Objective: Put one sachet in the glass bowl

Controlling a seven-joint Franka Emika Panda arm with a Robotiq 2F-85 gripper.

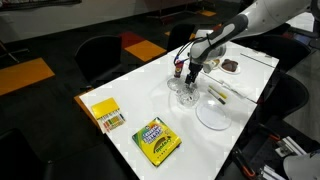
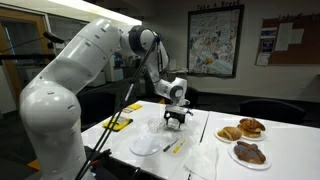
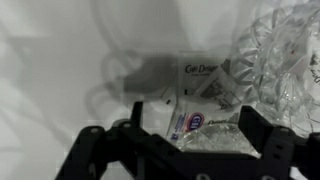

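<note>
The gripper [image 3: 180, 138] was spread wide and held nothing. One sachet [image 3: 186, 122] lay flat on the table between its fingers, toward the table's far edge. It looked light, thin and bendy, so a soft pinch on its edges seemed best. Its long side seemed to run across, a bit tilted, with the glass bowl [image 1: 186, 94] just beside.

The bench [image 1: 140, 98] is white. A crayon box [image 1: 157, 140] is yellow and green. The sachet [image 3: 187, 118] is white with blue and red print.
</note>
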